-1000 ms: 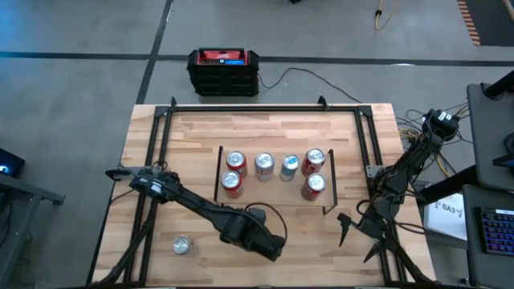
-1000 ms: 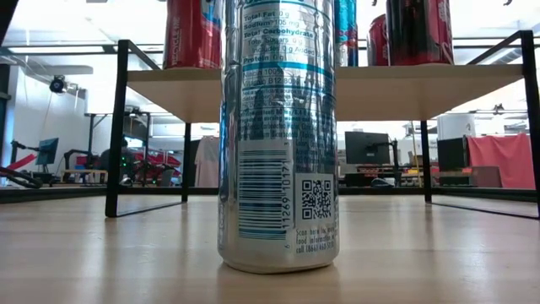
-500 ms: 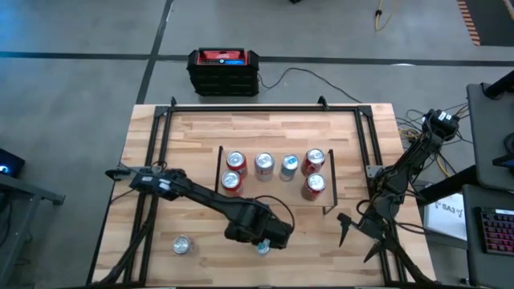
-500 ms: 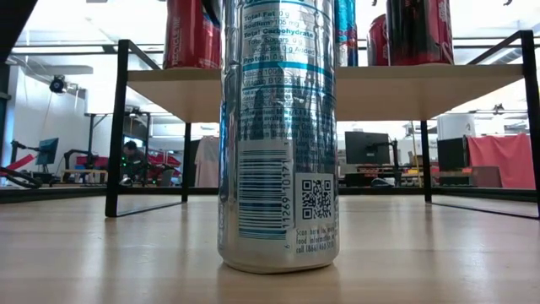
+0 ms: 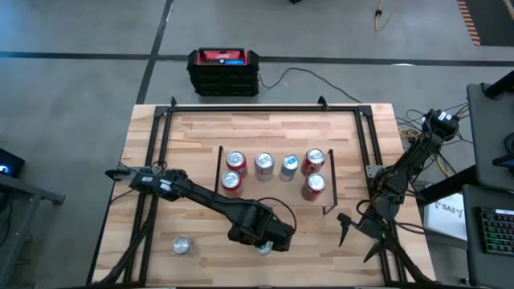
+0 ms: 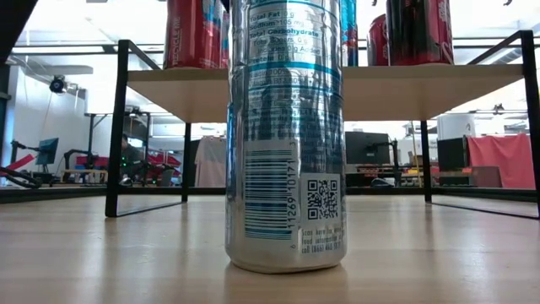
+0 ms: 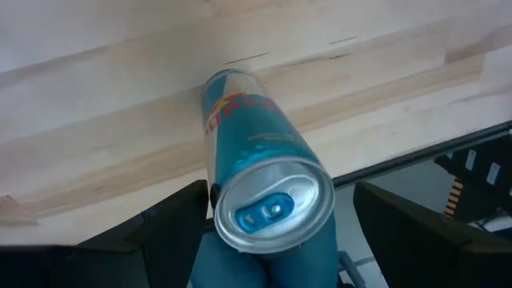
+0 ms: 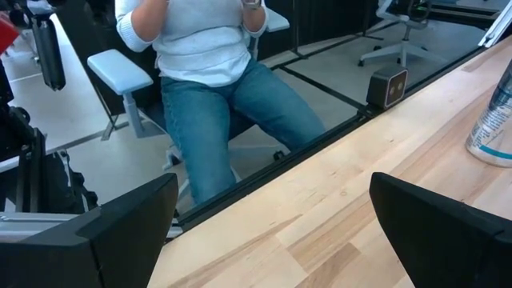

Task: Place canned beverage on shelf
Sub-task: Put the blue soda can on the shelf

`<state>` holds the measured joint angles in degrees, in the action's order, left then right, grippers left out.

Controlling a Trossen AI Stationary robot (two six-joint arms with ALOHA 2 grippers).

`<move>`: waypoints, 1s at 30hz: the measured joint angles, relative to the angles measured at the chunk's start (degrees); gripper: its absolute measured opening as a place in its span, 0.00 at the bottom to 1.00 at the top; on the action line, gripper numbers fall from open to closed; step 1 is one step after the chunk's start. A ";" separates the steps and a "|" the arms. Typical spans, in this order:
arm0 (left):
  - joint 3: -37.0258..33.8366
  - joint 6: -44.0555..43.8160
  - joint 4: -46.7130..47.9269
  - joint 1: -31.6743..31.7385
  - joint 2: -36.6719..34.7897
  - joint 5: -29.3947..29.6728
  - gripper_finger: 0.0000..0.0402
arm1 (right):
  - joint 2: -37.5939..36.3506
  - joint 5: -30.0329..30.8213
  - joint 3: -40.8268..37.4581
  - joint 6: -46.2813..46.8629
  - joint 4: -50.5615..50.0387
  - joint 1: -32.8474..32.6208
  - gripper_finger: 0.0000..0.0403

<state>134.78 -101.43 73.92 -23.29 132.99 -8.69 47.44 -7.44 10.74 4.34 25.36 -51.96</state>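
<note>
A tall silver-and-blue can stands upright on its base on the table near the front edge. My left gripper is over it, pointing steeply down, open, one finger on each side of the can's top. The shelf stands mid-table on thin black legs, and its board carries several red and silver cans. My right gripper waits open at the front right with nothing between its fingers. My left gripper comes at the can from above, slanting. The inner side of one finger lies against the can's wall just under the top rim. The other finger stands apart from the can. The can stays upright on the table.
A second silver can stands at the table's front left. Black frame rails run along the left and right sides. A red-and-black box sits on the floor beyond the far edge. A seated person is beyond the table.
My left gripper has moved a little toward the table's right edge and down, turning at the wrist, so the can's top now shows beside it. The can has slid slightly toward the right edge and is still upright.
</note>
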 joint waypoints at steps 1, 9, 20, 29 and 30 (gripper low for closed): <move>-0.13 -0.03 -0.15 -0.02 0.00 -0.13 0.74 | 0.00 0.02 0.00 0.00 0.01 0.00 0.99; -1.33 -2.91 -0.21 -0.55 -0.02 -1.09 0.74 | 0.00 0.00 0.00 0.00 0.02 0.00 0.99; -1.83 -3.21 -0.36 -0.79 -0.02 -2.40 0.66 | 0.00 0.01 0.00 0.04 0.02 0.00 0.99; -1.83 -2.55 -3.82 -0.83 -0.02 -2.21 0.58 | 0.00 0.02 0.00 0.02 0.02 0.00 0.99; -1.83 -1.97 -3.65 -0.82 -0.02 -1.51 0.59 | 0.00 0.00 0.00 0.03 0.02 0.00 0.99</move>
<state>132.94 -103.39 70.27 -24.11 132.97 -10.21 47.44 -7.43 10.74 4.37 25.39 -51.96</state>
